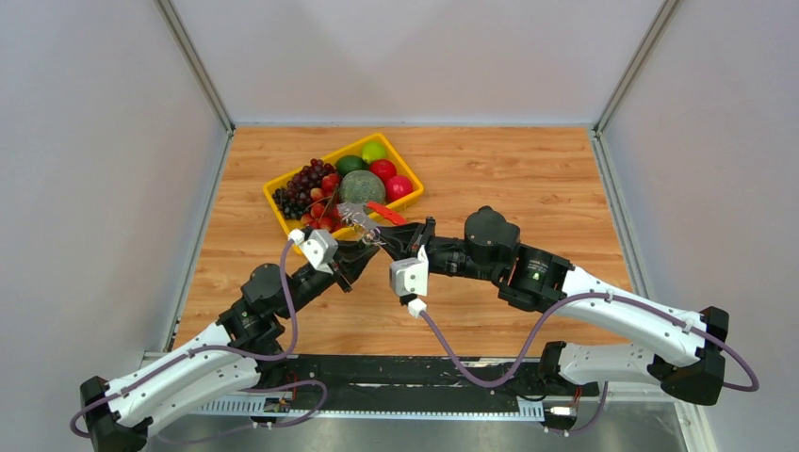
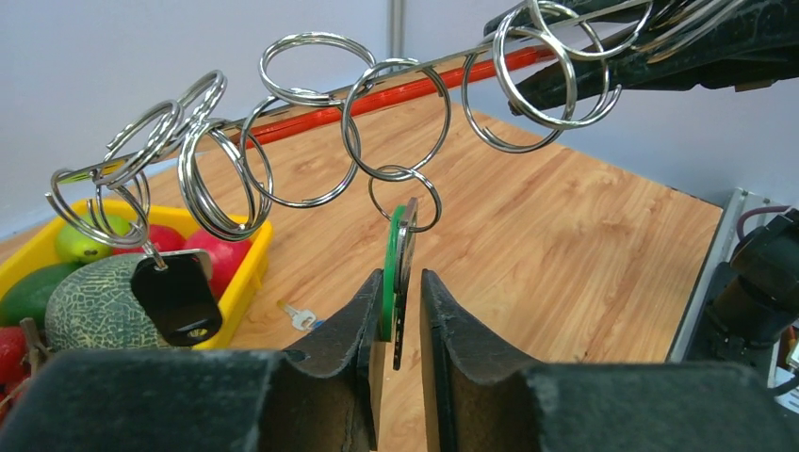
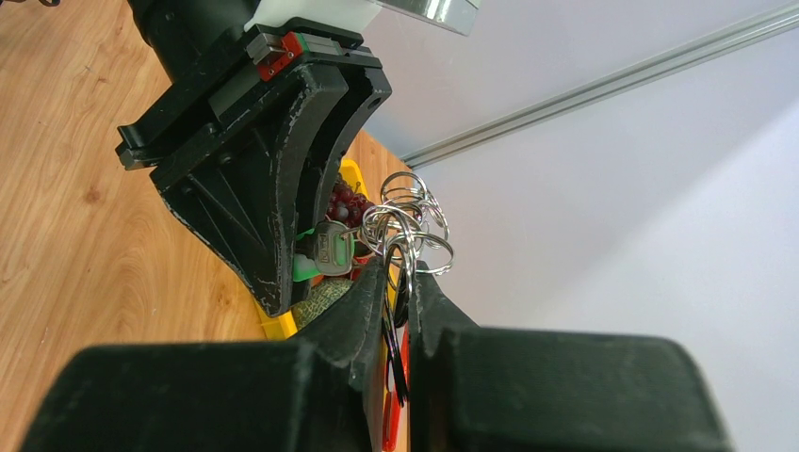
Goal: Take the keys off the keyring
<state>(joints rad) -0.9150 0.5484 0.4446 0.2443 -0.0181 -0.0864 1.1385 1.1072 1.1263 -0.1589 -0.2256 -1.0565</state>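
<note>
Expect the keys to be light, stiff and slippery. They hang on split rings along the red keyring, above the bench. Your left claw is slightly open around the green-headed key's flat head. Your right claw is clamped on the keyring. Grip flat faces only. The keyring's opening is hidden.
</note>
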